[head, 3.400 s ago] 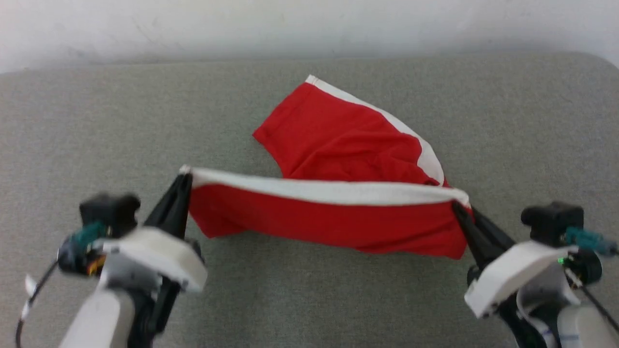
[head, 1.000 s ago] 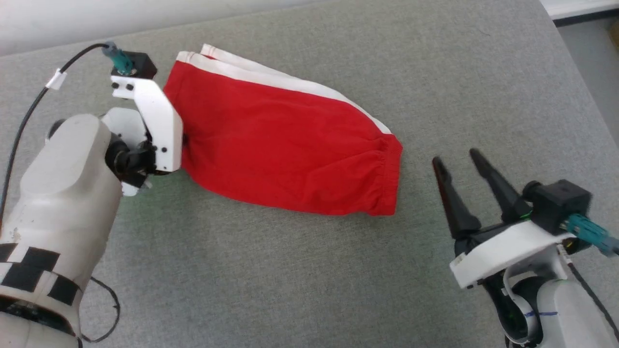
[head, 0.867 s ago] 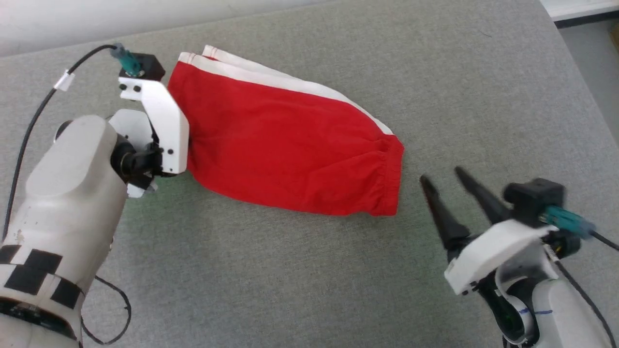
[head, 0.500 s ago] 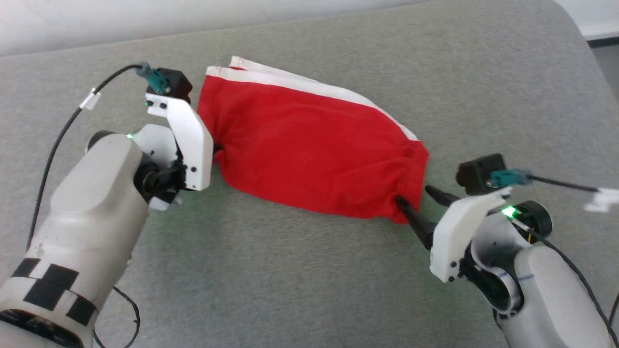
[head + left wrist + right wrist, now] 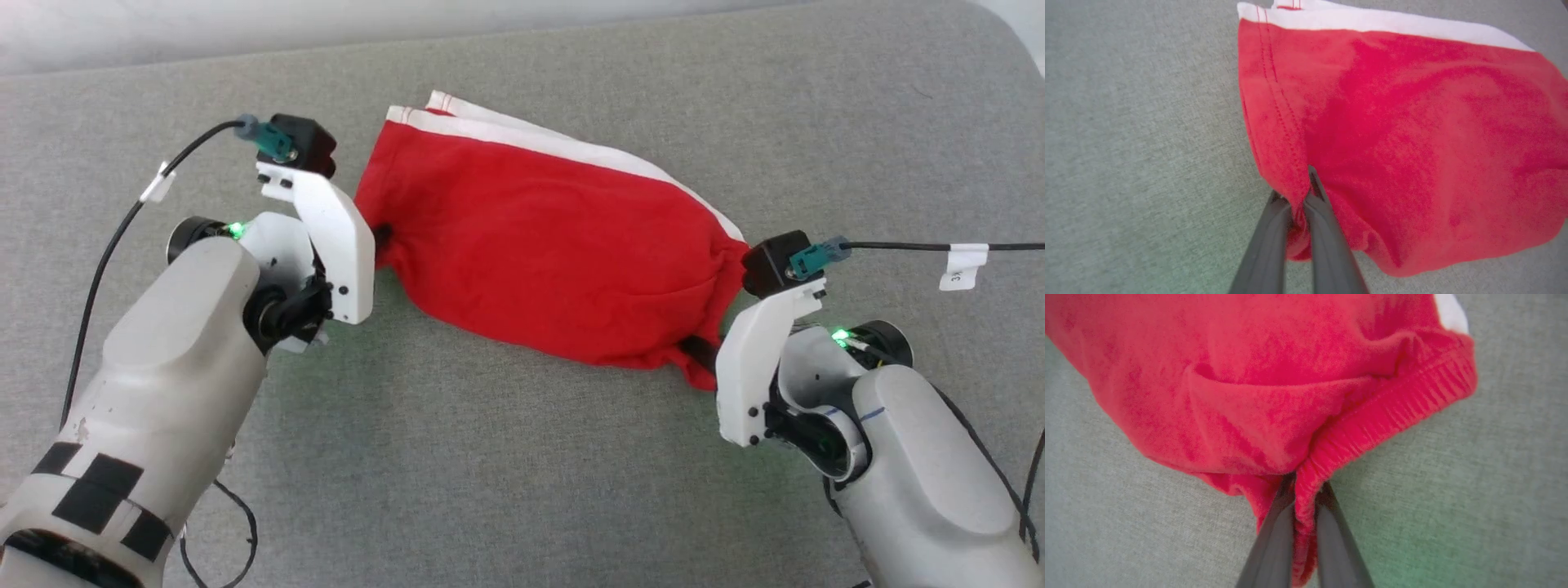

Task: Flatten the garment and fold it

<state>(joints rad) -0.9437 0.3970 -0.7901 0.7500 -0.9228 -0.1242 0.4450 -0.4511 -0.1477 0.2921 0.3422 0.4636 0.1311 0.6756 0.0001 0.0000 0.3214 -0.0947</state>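
Where the two pale forearms rise from the bottom of the head view, the grey fabric surface (image 5: 490, 474) runs bare between them; a black cable (image 5: 114, 237) loops off the left wrist, and another cable (image 5: 898, 245) with a white tag (image 5: 959, 265) trails away from the right wrist. Each wrist's white bracket stands in front of its fingers in that view, hiding them; the wrist views show them plainly. The right gripper (image 5: 1306, 482) is pinched tight on the gathered elastic waistband of the garment (image 5: 555, 253), red cloth bunched between the two fingers; the left gripper (image 5: 1294, 181) is likewise clamped on the stitched leg hem, a fold of red squeezed between its fingers. The garment lies on the grey surface between both grippers, folded double; its long axis runs on a slant, waistband at the near right, leg hems at the far left; the white stripe follows its far edge. Beyond it the surface goes on to a pale wall (image 5: 163, 33).
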